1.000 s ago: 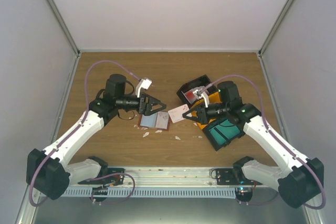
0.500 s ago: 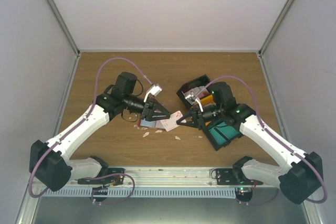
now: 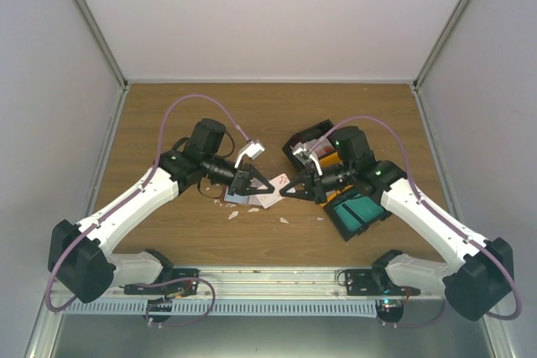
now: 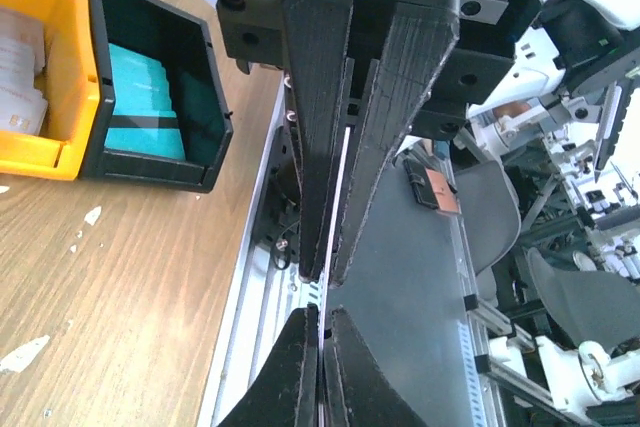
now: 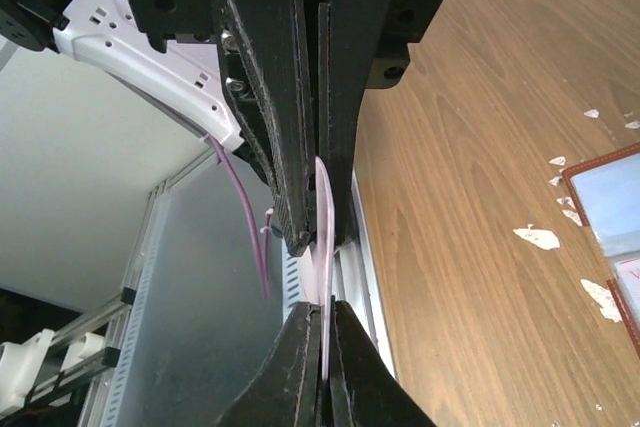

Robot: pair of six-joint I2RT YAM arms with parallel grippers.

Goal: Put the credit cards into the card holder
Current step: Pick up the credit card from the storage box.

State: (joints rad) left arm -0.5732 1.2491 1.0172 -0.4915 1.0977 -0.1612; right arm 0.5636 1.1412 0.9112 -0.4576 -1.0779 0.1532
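The right gripper (image 3: pixel 289 191) is clamped tight on a whitish-pink card (image 5: pixel 322 237). From its own wrist you see that card edge-on, slipping in between the two fingertips. The left gripper (image 3: pixel 263 184) meets it nose to nose and grips the other end of the same card, its jaws drawn in with only the card's thickness between them. So the card hangs between the two, a little bowed, above the table (image 3: pixel 168 224) near the middle of the workspace.

Just below, on the left arm's side, lies the card holder (image 5: pixel 608 209). It is open flat on the wood, with a reddish-brown border round pale blue-grey faces. From overhead the left gripper covers part of it. White torn scraps (image 4: pixel 22 352) are scattered over the wood around it.

Behind the right gripper three bins sit close together. The far black bin (image 3: pixel 319 129) has red cards (image 3: pixel 304 153) in it. The yellow bin (image 4: pixel 60 57) holds some pale cards (image 4: pixel 20 57). The near black bin (image 4: pixel 215 137) holds teal cards (image 4: pixel 140 112), and the right arm reaches across above these bins
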